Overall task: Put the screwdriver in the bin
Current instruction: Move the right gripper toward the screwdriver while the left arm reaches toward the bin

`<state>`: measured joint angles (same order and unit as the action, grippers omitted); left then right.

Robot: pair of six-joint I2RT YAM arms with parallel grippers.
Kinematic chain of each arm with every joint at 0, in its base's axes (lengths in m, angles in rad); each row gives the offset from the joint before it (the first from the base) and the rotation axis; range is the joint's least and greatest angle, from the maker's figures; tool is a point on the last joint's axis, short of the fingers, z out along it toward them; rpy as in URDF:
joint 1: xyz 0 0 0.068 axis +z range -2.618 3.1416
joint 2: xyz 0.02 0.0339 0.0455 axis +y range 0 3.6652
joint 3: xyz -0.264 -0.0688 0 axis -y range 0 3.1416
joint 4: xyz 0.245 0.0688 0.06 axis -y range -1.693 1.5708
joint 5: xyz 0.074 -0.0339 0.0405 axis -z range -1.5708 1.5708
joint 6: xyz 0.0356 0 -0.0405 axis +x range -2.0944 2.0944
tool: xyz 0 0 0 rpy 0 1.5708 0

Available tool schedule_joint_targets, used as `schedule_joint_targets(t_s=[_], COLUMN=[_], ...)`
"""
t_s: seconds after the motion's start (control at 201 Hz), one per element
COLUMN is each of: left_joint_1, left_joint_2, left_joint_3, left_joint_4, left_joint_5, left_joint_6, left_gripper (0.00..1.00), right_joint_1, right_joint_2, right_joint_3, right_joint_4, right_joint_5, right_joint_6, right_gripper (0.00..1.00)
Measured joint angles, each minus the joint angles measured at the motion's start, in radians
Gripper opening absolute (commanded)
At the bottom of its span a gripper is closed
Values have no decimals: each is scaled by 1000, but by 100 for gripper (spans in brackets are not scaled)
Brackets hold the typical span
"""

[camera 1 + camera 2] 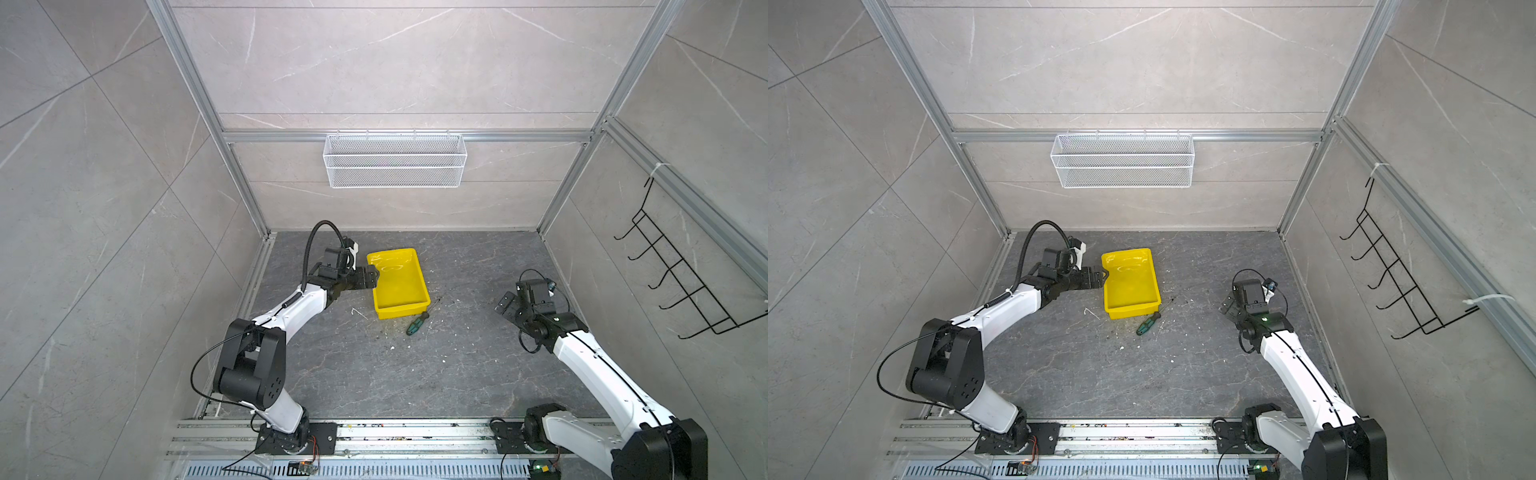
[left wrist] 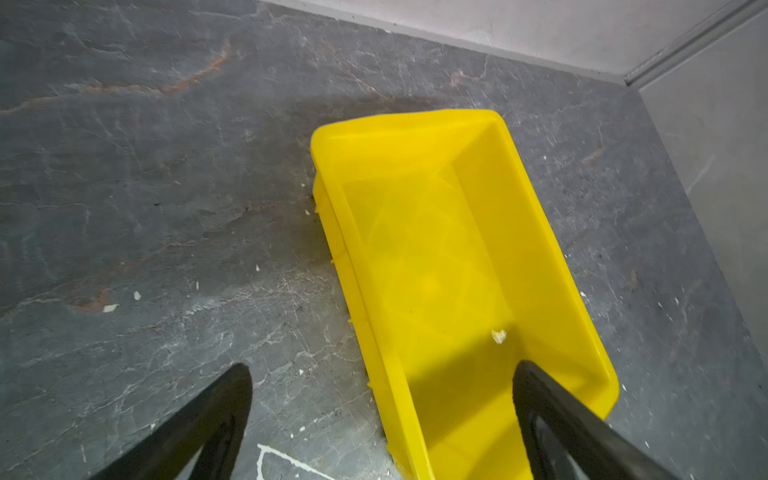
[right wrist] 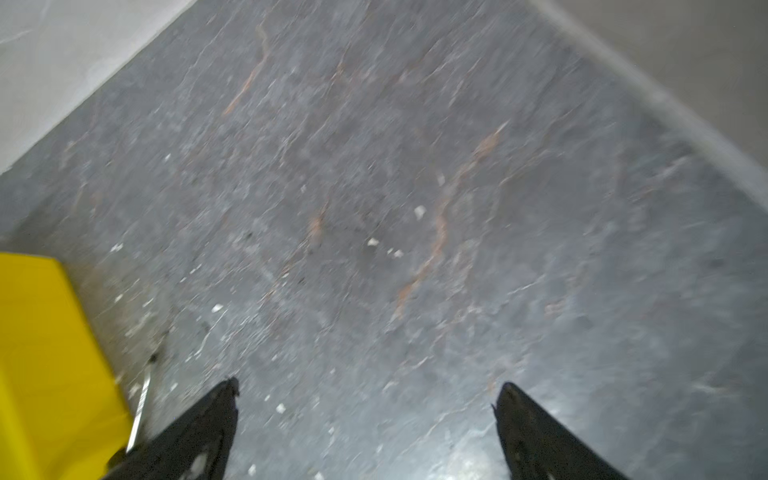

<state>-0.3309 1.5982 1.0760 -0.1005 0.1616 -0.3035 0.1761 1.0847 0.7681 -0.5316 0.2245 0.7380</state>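
Our left gripper has its jaws spread wide and straddles one long wall of the bin. One finger hangs over the yellow inside, the other over the dark tabletop outside. Nothing is clamped, and we cannot tell whether either finger touches the plastic. We judge it is placed there to steady the bin, or to be ready to pinch its wall, so the tray does not slide when the tool arrives. Our right gripper is likewise spread, with nothing between its fingers and only bare tabletop beneath. In a top view this right gripper sits well apart from the tool, so we take the reach for the pickup as not yet made.

The screwdriver lies flat on the tabletop just beside the bin's near corner and outside it, with its green handle toward the arm bases and its thin shaft angled away past the corner. The bin holds nothing but a pale crumb.

Both top views give us the whole layout: both arms, bin, screwdriver and the white mesh basket on the back wall. Only the left wrist view shows how the fingers bracket the wall, yet it misses the screwdriver entirely. The right wrist view, blurred, catches of the screwdriver only a pale stretch of shaft close by the bin, and we cannot make out the handle there
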Motion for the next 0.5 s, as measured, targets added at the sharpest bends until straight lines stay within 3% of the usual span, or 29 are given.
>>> schedule_joint_targets(t_s=[0.114, 0.269, 0.498], left_joint_1=[-2, -1, -1], left_joint_2=[-30, -91, -107], left_joint_3=[-11, -48, -74], left_joint_4=[-59, -99, -98], left_joint_5=[-106, -239, -246], left_joint_6=[-21, -55, -64], left_gripper=[100, 100, 100], right_joint_1=[87, 280, 450], right_joint_2=[0, 48, 302], right_joint_3=[-53, -60, 13], right_joint_4=[65, 135, 217], right_joint_5=[-105, -132, -143], right_joint_6=[71, 173, 244], right_gripper=[93, 89, 75])
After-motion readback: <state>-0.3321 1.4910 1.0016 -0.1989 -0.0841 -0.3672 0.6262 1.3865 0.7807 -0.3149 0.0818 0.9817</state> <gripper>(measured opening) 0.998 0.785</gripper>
